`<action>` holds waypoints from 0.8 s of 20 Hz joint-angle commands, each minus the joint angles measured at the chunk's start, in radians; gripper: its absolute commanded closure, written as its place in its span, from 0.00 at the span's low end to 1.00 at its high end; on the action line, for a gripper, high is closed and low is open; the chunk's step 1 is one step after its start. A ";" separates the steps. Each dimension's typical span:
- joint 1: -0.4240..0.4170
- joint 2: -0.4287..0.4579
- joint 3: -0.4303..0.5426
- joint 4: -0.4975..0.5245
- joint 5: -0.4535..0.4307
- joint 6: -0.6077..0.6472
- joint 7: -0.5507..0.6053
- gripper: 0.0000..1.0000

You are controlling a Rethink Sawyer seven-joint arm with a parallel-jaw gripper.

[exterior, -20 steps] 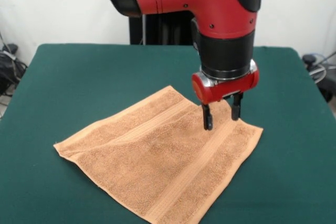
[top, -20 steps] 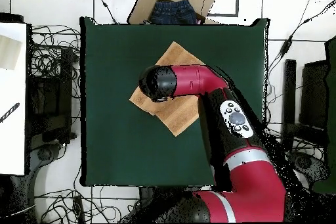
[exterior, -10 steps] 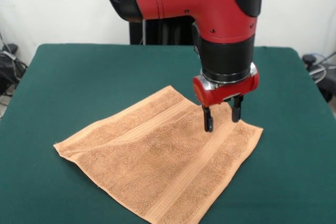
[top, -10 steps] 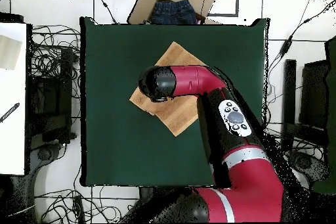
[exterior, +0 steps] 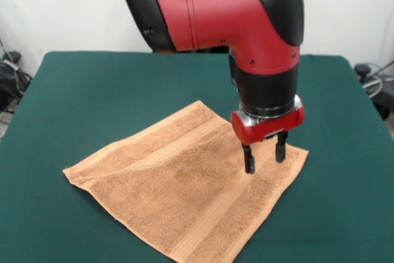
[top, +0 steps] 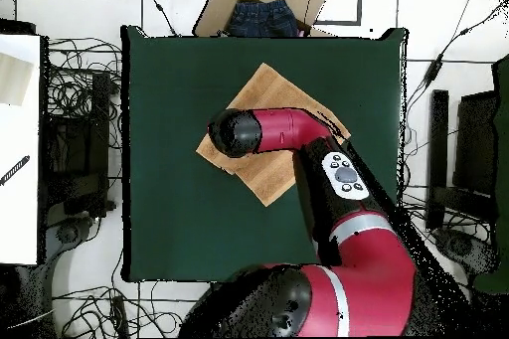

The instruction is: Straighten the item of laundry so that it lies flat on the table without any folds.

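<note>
One towel [exterior: 184, 183] lay spread flat on the table [exterior: 92, 90], turned diamond-wise near the middle and reaching toward the front edge. Above its right corner the gripper [exterior: 265, 157] hung with both fingers apart, holding nothing, their tips just over a woven band.

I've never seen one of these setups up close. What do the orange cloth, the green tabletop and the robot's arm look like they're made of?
The towel looks like terry cotton: nubby looped pile, with flatter woven bands. The table seems covered in dark green cloth, matte and felt-like, without glare. The arm appears to be smooth moulded plastic or painted metal, with soft highlights on its red and black shells. Its gripper has dark fingers, material unclear.
</note>
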 commanded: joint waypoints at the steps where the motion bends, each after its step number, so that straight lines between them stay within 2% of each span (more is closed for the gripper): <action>1: 0.043 0.056 -0.081 0.016 -0.051 -0.083 0.158 0.00; 10: 0.046 0.105 -0.092 -0.001 -0.034 -0.123 0.126 0.00; 16: 0.042 0.108 -0.087 0.004 -0.037 -0.139 0.123 0.00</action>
